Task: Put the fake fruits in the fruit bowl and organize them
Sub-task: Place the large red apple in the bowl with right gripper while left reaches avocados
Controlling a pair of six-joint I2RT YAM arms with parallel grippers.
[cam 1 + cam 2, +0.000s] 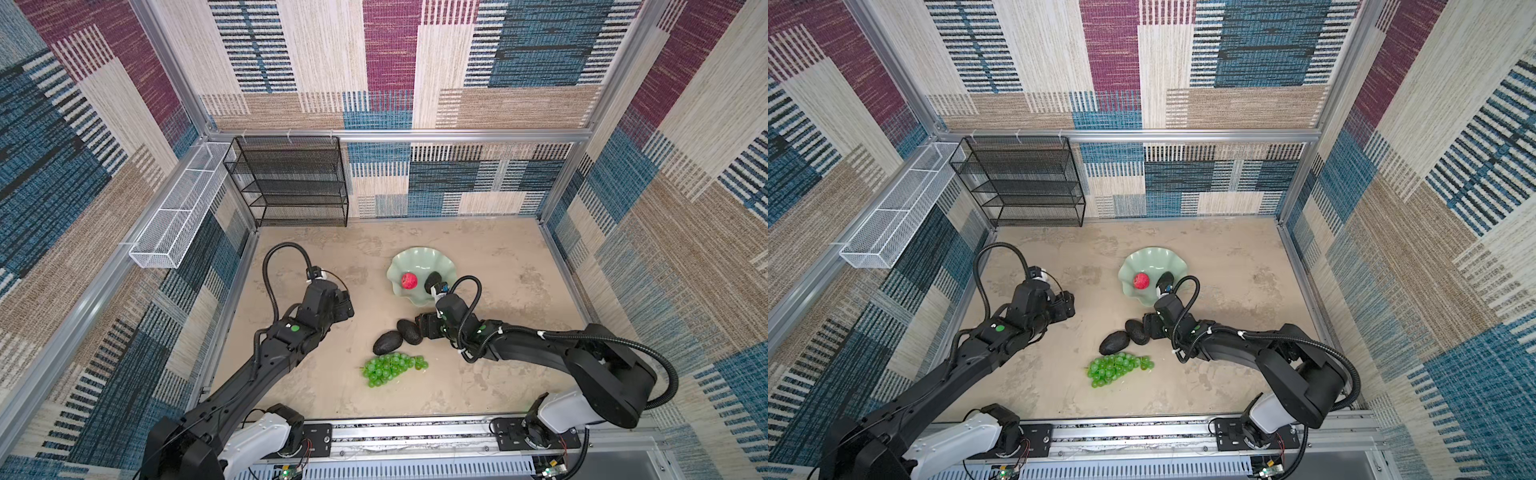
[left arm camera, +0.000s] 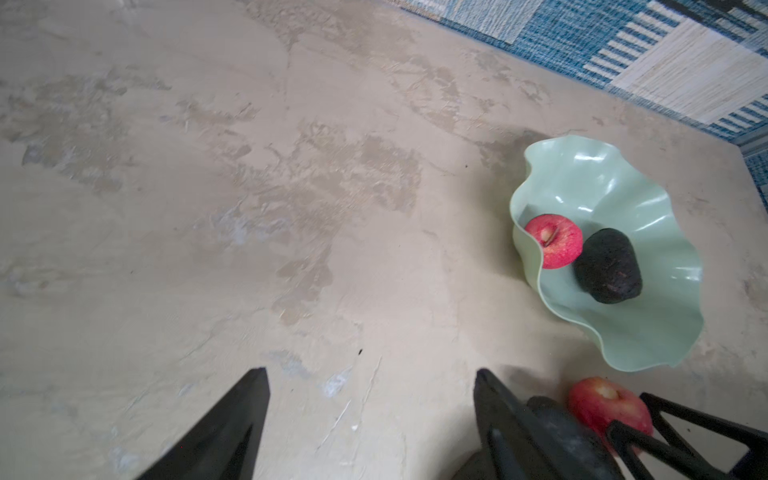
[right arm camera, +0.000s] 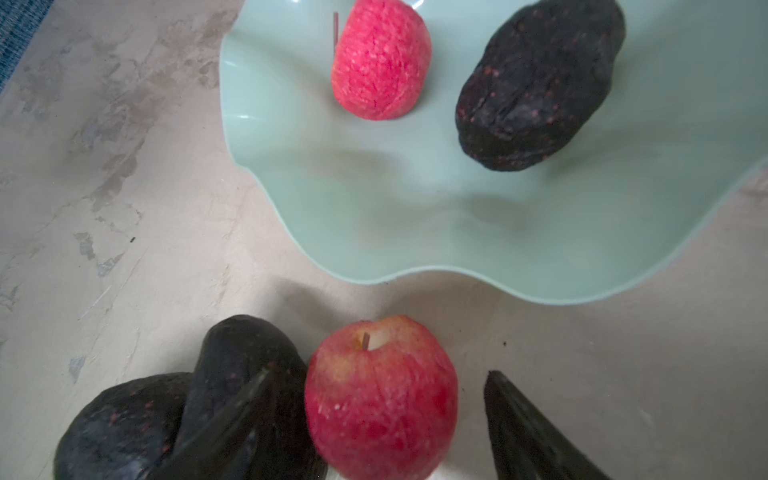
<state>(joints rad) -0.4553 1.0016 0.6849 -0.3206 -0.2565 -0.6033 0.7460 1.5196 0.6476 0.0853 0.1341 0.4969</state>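
Observation:
The pale green fruit bowl (image 1: pixel 415 254) (image 1: pixel 1150 254) holds one red apple (image 1: pixel 409 281) (image 3: pixel 380 62) and one dark avocado (image 1: pixel 432 281) (image 3: pixel 540 83). In front of it, two avocados (image 1: pixel 387 342) (image 1: pixel 409 331) lie touching on the table. The green grapes (image 1: pixel 390 368) (image 1: pixel 1115 369) lie nearer the front. My right gripper (image 3: pixel 378 374) is open astride a second apple (image 3: pixel 380 399) on the table: one finger sits between apple and avocado, the other stands clear of the apple. My left gripper (image 2: pixel 372 374) hangs open and empty over bare table.
A black wire shelf rack (image 1: pixel 291 180) stands at the back left, and a white mesh basket (image 1: pixel 178 208) hangs on the left wall. Patterned walls close in the table on three sides.

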